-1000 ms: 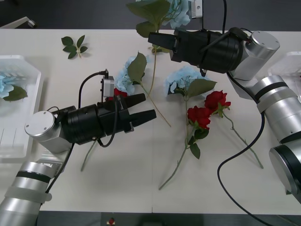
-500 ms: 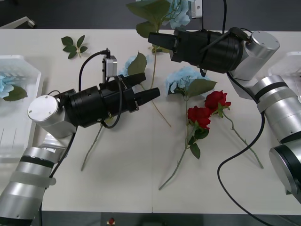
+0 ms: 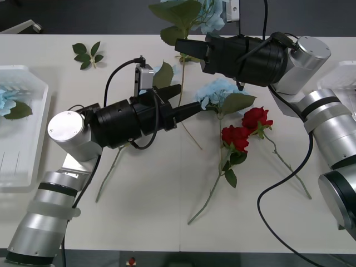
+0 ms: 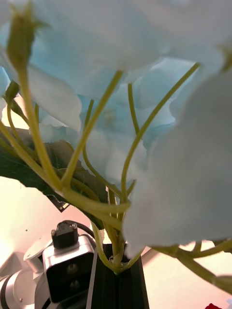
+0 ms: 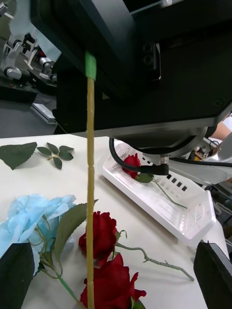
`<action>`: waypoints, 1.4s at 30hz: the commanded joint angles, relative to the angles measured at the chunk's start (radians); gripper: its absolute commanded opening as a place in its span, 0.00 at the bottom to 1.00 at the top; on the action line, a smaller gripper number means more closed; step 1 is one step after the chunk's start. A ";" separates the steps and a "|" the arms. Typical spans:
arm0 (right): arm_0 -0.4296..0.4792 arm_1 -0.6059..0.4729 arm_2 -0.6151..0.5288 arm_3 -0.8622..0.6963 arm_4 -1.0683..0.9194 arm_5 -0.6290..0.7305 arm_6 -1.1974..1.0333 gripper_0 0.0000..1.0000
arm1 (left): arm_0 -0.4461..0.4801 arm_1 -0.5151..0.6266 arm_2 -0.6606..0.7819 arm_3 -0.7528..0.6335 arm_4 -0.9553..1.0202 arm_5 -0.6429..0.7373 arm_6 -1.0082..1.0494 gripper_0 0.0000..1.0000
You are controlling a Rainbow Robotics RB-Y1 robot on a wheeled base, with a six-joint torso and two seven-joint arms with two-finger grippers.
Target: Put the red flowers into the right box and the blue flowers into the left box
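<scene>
— Over the middle of the white tabletop (image 3: 139, 194) in the front view, what is the left claw (image 3: 192, 103) doing?
— It is reaching rightward with its black fingers spread apart and gripping nothing, its tips around the stem of the blue flower (image 3: 218, 93) held by the right claw. Two red flowers (image 3: 245, 129) are lying to the right of that one, stems trailing toward the near edge.
— And the right claw (image 3: 183, 49)?
— It is hovering at the far side, pinching the stem of a blue flower (image 3: 192, 14) whose head is sticking up past the far edge. The left box (image 3: 22, 161) is sitting at the left edge with a blue head in it.
— What is the right wrist view showing?
— Pale blue petals (image 4: 145, 58) and branching green stalks are crowding close, the stem clamped between the black fingers.
— And the left wrist view?
— Its two fingers are sitting wide apart at the corners. A thin stem (image 5: 90, 193) is hanging straight down in front; beyond it are lying a blue head (image 5: 34, 222), two red blooms (image 5: 106, 260), and the right box (image 5: 169, 203) with one red rose (image 5: 131, 163) inside.
</scene>
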State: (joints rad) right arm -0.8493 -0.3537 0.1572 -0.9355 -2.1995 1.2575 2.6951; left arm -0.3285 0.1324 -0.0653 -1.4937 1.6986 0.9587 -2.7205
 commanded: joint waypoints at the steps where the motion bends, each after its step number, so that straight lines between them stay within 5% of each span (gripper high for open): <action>1: -0.054 0.015 -0.007 -0.037 -0.016 0.008 0.010 0.00 | -0.020 -0.033 -0.005 -0.005 -0.034 -0.009 0.015 0.93; 2: -0.054 0.015 -0.007 -0.037 -0.016 0.008 0.010 0.00 | -0.020 -0.036 -0.005 -0.005 -0.045 -0.012 0.015 0.87; 7: -0.054 0.016 -0.007 -0.037 -0.017 0.008 0.010 0.00 | -0.020 -0.053 -0.007 -0.005 -0.077 -0.012 0.015 0.14; 9: -0.054 0.015 -0.007 -0.037 -0.017 0.008 0.010 0.00 | -0.020 -0.057 -0.007 -0.005 -0.089 -0.012 0.015 0.01; 25: -0.054 0.015 -0.007 -0.037 -0.022 0.010 0.010 0.00 | -0.060 -0.056 0.015 -0.005 -0.103 -0.037 0.061 0.00; 26: -0.054 0.015 -0.007 -0.037 -0.022 0.011 0.010 0.19 | -0.063 -0.053 0.019 -0.005 -0.103 -0.037 0.076 0.00; 27: -0.054 0.015 -0.007 -0.037 -0.022 0.010 0.010 0.56 | -0.069 -0.048 0.022 -0.005 -0.105 -0.037 0.093 0.00; 29: -0.057 0.016 -0.007 -0.039 -0.022 0.011 0.010 0.95 | -0.075 -0.039 0.027 -0.005 -0.100 -0.037 0.114 0.00; 42: -0.065 -0.011 -0.007 -0.039 -0.055 0.031 0.010 1.00 | -0.104 0.153 0.045 -0.007 0.104 -0.012 0.171 0.00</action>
State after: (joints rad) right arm -0.8584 -0.3540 0.1572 -0.9355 -2.2472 1.2732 2.6951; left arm -0.3982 0.2141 -0.0354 -1.4848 1.7513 0.9328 -2.6138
